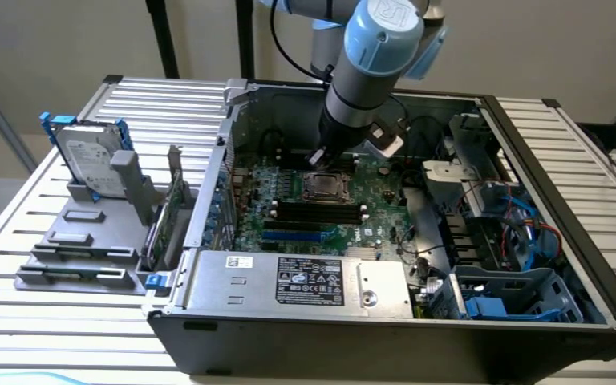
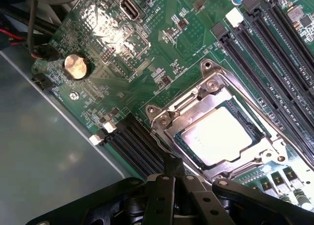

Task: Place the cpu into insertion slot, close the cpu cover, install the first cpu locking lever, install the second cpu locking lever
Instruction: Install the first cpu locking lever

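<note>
Wrist view shows us the cpu seated in the insertion slot at lower right of frame, the cpu cover closed over it. Our gripper, fingers shut and holding nothing, touches the socket's edge (apparently working a locking lever). Little writing is legible to us.

This place looks like a robotics laboratory or a test workshop for computer assembly. A black desktop computer case lies open on a table of pale grey ribbed metal slats. Inside the case there is a green motherboard. At nine o'clock from the case, a silver hard disk drive stands in a grey plastic fixture. A grey and light blue robot arm reaches into the case from twelve o'clock, before a plain beige wall.
</note>
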Robot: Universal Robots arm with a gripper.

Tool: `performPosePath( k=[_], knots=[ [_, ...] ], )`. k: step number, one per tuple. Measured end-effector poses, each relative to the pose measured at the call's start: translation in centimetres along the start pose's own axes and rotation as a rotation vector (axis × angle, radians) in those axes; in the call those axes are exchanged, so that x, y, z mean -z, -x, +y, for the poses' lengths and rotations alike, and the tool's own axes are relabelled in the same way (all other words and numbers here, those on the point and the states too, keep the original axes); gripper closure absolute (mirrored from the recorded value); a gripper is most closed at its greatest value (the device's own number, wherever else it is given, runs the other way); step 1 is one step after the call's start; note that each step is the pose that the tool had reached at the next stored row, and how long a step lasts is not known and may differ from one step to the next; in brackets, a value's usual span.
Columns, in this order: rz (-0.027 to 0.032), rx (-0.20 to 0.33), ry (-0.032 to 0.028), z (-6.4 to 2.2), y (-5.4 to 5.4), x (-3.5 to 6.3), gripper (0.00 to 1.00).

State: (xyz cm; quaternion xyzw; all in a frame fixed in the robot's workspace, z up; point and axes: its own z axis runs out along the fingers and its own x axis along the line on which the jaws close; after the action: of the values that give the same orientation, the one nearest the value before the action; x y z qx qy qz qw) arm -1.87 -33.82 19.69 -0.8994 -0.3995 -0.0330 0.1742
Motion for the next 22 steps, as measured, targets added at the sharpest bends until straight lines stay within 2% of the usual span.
performPosePath(
  k=[15, 22],
  knots=[
    [-0.0048, 0.014, -0.0024, 1.23, -1.0, -0.12, 0.89],
    [-0.0116, 0.037, -0.0074, 1.49, -1.0, -0.15, 0.89]
  ],
)
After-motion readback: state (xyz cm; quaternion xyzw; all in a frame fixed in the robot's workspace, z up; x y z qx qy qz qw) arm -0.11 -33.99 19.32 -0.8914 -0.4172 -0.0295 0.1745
